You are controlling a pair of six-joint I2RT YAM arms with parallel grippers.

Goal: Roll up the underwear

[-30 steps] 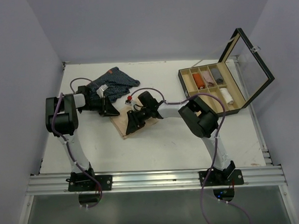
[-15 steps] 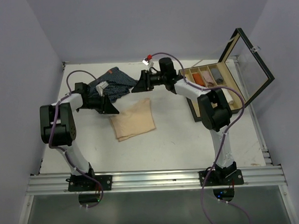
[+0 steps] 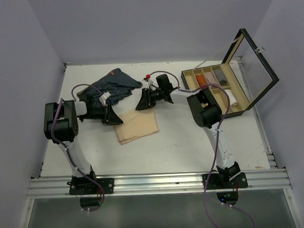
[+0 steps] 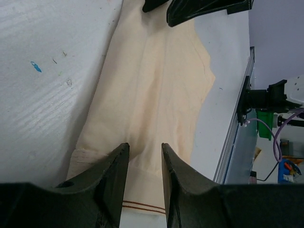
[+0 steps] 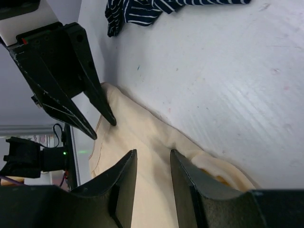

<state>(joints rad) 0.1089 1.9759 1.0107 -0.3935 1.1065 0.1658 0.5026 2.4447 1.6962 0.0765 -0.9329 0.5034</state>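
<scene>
The beige underwear (image 3: 138,127) lies spread flat on the white table, and it fills the left wrist view (image 4: 156,85) and the lower right wrist view (image 5: 142,130). My left gripper (image 3: 114,117) (image 4: 144,151) hovers low over its far-left corner, jaws apart, cloth lying loose under the gap. My right gripper (image 3: 140,103) (image 5: 153,154) stands open over the far-right corner, where the hem bunches slightly. The two grippers face each other; the left fingers (image 5: 97,102) show in the right wrist view. The navy striped underwear (image 3: 118,81) (image 5: 142,8) lies crumpled behind them.
A wooden compartmented box (image 3: 185,81) with its glass lid (image 3: 258,64) raised stands at the back right, holding several small rolled cloths. The right arm's upper link passes in front of it. A metal rail (image 3: 155,183) runs along the near edge.
The right gripper left the beige cloth, swung up and back toward the navy garment, then came down at the cloth's far-right corner. The beige cloth now lies flat. The left gripper shifted slightly.
</scene>
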